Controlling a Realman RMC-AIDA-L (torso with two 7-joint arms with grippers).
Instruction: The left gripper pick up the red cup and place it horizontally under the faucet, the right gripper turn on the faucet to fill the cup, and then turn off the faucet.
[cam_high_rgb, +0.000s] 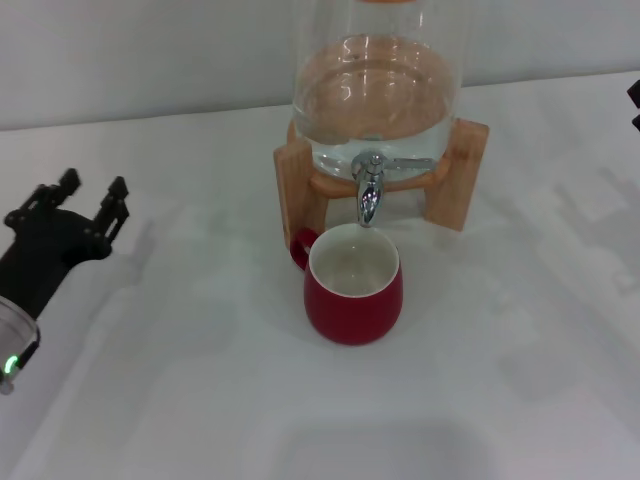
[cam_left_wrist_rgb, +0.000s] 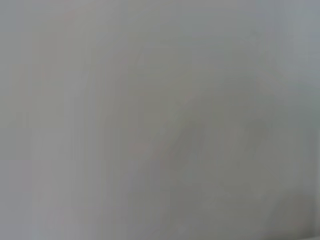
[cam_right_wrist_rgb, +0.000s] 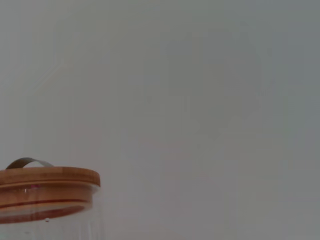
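Note:
The red cup (cam_high_rgb: 353, 290) stands upright on the white table, its white inside empty and its handle pointing to the back left. It sits right under the spout of the chrome faucet (cam_high_rgb: 370, 192), whose thin lever points sideways. The faucet is on a glass jar (cam_high_rgb: 378, 90) of water on a wooden stand (cam_high_rgb: 462, 172). My left gripper (cam_high_rgb: 92, 200) is open and empty, low over the table far to the left of the cup. Only a black bit of my right gripper (cam_high_rgb: 634, 106) shows at the right edge, well away from the faucet.
The white table (cam_high_rgb: 200, 400) spreads around the cup and meets a pale wall behind the jar. The right wrist view shows the jar's wooden lid (cam_right_wrist_rgb: 47, 187) against the wall. The left wrist view shows only a blank grey surface.

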